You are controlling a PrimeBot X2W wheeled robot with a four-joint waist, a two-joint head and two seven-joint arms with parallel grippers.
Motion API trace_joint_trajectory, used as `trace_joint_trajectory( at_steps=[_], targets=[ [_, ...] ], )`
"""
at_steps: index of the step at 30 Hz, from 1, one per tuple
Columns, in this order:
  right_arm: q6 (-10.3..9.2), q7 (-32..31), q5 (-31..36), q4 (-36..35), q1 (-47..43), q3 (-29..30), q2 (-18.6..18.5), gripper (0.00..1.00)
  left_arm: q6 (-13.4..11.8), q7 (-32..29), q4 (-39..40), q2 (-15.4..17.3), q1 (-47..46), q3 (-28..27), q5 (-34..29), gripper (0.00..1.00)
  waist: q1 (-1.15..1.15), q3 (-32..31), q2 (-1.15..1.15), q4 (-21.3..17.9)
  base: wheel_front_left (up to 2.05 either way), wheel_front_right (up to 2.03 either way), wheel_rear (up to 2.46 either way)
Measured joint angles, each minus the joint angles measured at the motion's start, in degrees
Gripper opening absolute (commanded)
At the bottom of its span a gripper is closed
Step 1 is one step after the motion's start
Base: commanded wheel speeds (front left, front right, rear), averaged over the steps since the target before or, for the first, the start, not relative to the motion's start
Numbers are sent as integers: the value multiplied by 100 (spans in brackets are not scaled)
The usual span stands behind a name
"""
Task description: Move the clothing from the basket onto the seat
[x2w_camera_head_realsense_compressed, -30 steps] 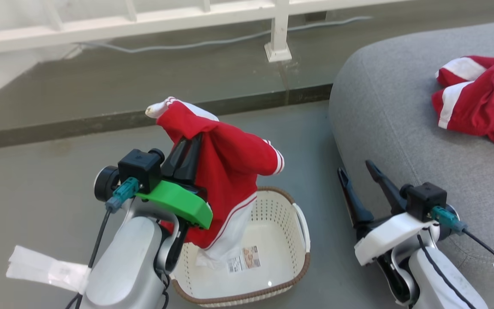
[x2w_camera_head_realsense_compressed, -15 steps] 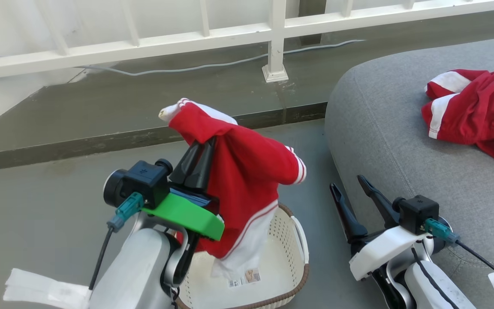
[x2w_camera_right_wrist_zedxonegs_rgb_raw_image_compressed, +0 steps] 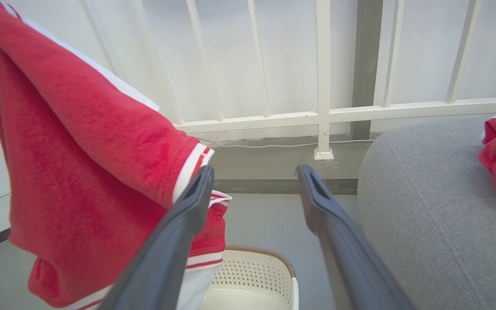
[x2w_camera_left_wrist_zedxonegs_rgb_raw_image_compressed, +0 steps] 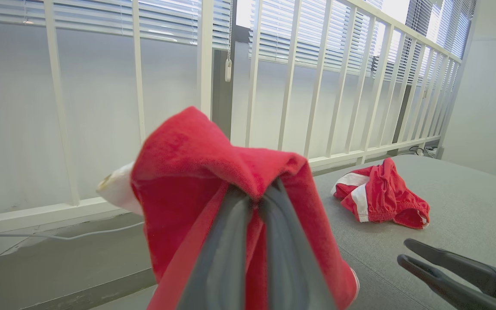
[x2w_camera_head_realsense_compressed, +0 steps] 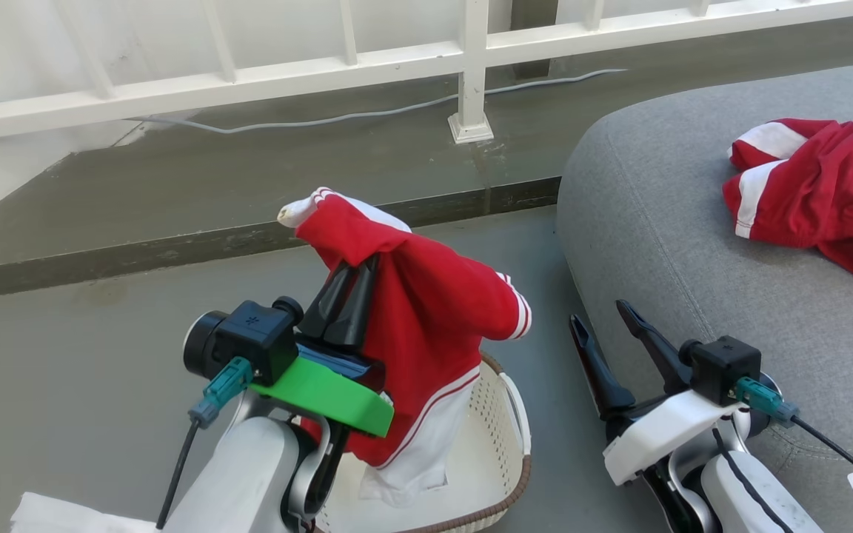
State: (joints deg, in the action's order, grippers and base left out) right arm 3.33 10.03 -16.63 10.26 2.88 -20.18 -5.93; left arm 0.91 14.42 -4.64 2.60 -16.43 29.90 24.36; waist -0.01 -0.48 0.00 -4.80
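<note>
Two garments: the held garment (x2w_camera_head_realsense_compressed: 434, 326), pinched by the left tool (x2w_camera_head_realsense_compressed: 363, 270) above one basket (x2w_camera_head_realsense_compressed: 504, 414), possibly brushing it; the other garment (x2w_camera_head_realsense_compressed: 819, 185) on the seat (x2w_camera_head_realsense_compressed: 656, 222). The right tool (x2w_camera_head_realsense_compressed: 598, 312) was spread. The left wrist view added window blinds (x2w_camera_left_wrist_zedxonegs_rgb_raw_image_compressed: 166, 21).

The left wrist (x2w_camera_head_realsense_compressed: 260, 451) is wearing a green bracket (x2w_camera_head_realsense_compressed: 330, 396) — the right wrist (x2w_camera_head_realsense_compressed: 730, 474), a white one (x2w_camera_head_realsense_compressed: 656, 433). Teal plugs (x2w_camera_head_realsense_compressed: 223, 383) are feeding black cameras (x2w_camera_head_realsense_compressed: 252, 340).

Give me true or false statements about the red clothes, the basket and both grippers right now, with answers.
The left gripper has its jaws shut on a red fabric garment with white stripes. True.
The right gripper grips a garment. False: its jaws stand open, empty.
A second red-and-white garment lies on the large grey upholstered seat. True.
The held garment lies flat in the cream perforated plastic basket. False: it hangs over it.
</note>
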Motion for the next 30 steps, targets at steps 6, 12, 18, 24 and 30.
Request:
trace_joint_trajectory(
  at_steps=[6, 12, 18, 24, 30],
  targets=[
    [-4, -49, 0, -130, -9, 0, -66, 100, -52, -24, 136, 19, 47, 10, 0, 0, 0, 9, 0, -10, 0, 0, 0],
    [-33, -52, 1, -461, -7, -90, -63, 100, -98, -35, 194, 33, 67, 16, 0, 0, 0, 13, 0, -13, 0, 0, 0],
    [130, -119, 4, -890, 81, -460, 27, 100, -101, -79, 302, 43, 120, 47, -20, 0, 0, 18, 0, -19, 0, 0, 0],
    [231, -278, 3, -1092, 336, -925, 68, 100, -101, -129, 343, 42, 122, 155, -27, 0, 0, 33, 0, -7, 0, 0, 0],
    [319, -422, 0, -1029, 557, -1383, 109, 100, -97, -179, 378, 41, 122, 245, -45, 0, 0, 55, 0, 41, 0, 0, 0]
  ],
)
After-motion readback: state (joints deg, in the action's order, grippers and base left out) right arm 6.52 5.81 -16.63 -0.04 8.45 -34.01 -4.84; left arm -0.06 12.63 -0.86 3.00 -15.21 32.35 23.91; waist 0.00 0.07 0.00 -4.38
